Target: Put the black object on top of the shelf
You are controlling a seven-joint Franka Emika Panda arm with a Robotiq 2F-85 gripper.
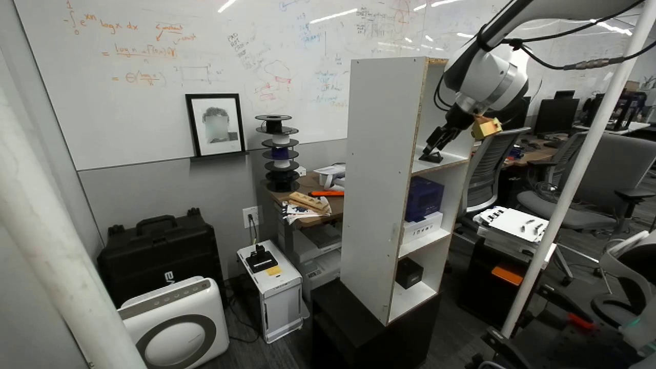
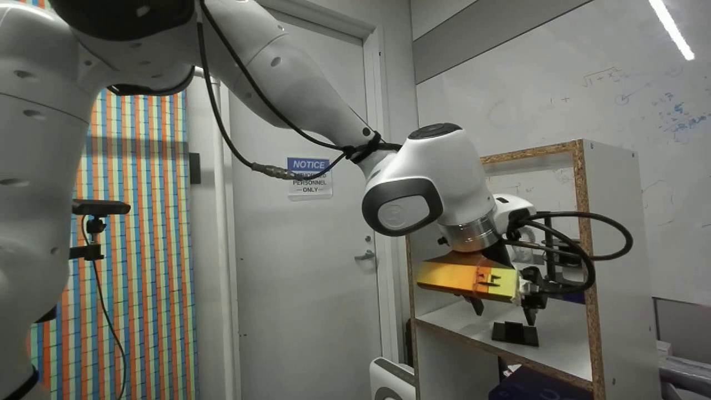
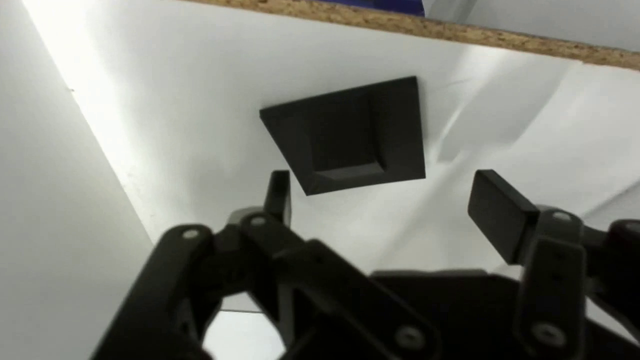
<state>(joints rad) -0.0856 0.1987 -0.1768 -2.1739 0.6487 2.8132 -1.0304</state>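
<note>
The black object is a flat, square-based piece with a raised or recessed middle, seen in the wrist view [image 3: 345, 135]. It also shows in both exterior views [image 1: 431, 157] [image 2: 515, 333]. It lies on the board of the upper compartment of the white shelf [image 1: 382, 179], whose side panel also shows in an exterior view [image 2: 619, 250]. My gripper [image 3: 380, 195] is open and empty, its fingers wide apart. It reaches into this compartment, tilted downward, and its fingertips [image 2: 504, 314] are just above the black object. I see no contact in the wrist view.
Side panels flank the compartment, and a raw particleboard edge [image 3: 400, 22] runs along its front. Below stand a dark blue box [image 1: 424, 199] on a white box [image 1: 423, 228], and a black box [image 1: 409, 273] at the bottom. A yellow-orange block [image 2: 466, 280] sits by my wrist.
</note>
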